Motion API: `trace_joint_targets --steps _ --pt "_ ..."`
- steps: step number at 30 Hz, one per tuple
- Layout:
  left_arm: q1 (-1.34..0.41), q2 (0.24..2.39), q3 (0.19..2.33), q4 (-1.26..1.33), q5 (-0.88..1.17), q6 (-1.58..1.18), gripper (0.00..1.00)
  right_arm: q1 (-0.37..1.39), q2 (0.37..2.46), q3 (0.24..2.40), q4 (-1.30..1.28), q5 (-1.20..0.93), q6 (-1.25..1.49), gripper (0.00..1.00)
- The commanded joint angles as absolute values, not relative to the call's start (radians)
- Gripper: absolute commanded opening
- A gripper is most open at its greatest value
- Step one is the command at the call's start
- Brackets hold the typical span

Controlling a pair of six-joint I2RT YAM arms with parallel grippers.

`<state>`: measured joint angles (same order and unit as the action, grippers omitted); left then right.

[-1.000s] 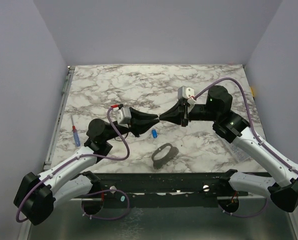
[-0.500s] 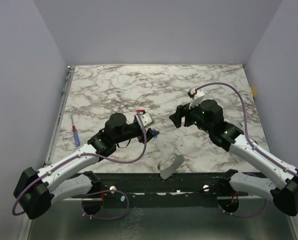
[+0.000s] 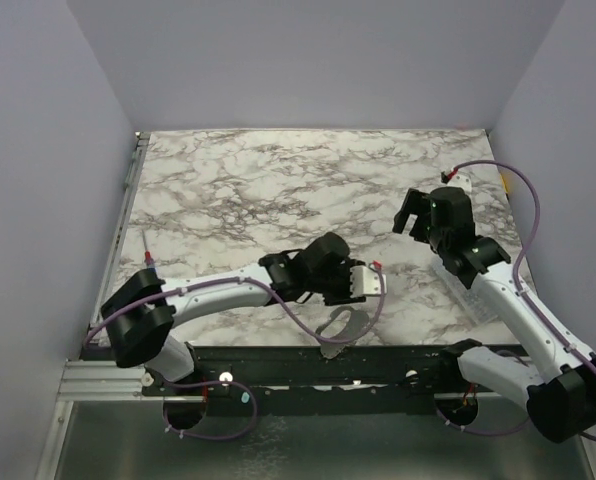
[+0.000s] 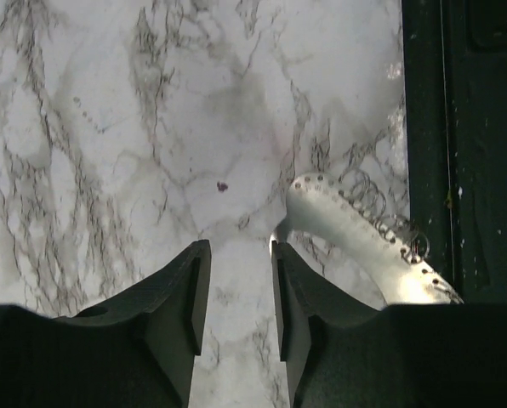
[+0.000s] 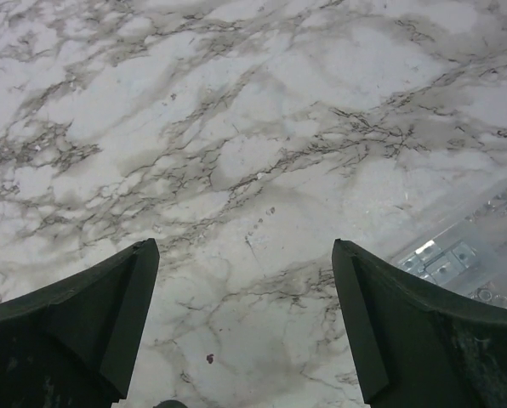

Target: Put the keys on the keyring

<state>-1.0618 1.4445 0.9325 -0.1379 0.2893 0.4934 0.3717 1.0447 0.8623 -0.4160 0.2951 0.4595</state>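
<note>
The keyring [image 4: 356, 238] lies just right of the left tool [image 4: 236, 248], its long axis slanting from beside that tool's right fingertip toward the tabletop's [image 4: 109, 127] near edge. The left tool, narrow and empty, has swung here. The right tool [image 5: 243, 248] has sprung wide and drawn back, so threading likely restarts. No keys show.

One pale silvery keyring [image 4: 356, 234] and one red-tipped screwdriver [image 3: 148, 258] are lying on the marble tabletop [image 3: 278, 180]. One clear plastic box [image 5: 453, 255] is showing.

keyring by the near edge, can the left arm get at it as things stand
Probably yes: the left end effector hangs right beside the keyring, jaws apart and empty, with bare marble between them and nothing lying over it.
</note>
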Motion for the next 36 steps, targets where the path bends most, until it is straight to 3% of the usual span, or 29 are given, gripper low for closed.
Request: trace_joint_targets --steps 1,7,20,36 --pt "-1.153 1.636 1.148 -0.304 0.233 0.495 0.39 0.361 1.019 0.892 -0.427 0.314 0.451 0.93" --pt "-1.267 1.787 1.308 -0.440 0.103 0.384 0.39 0.331 1.008 0.893 -0.416 0.350 0.416 0.94" --pt "-1.356 2.092 1.647 -0.721 -0.092 0.238 0.28 0.310 0.989 0.901 -0.380 0.326 0.361 0.94" --pt "-1.394 2.201 1.824 -0.936 -0.118 0.171 0.27 0.309 0.974 0.880 -0.369 0.291 0.358 0.94"
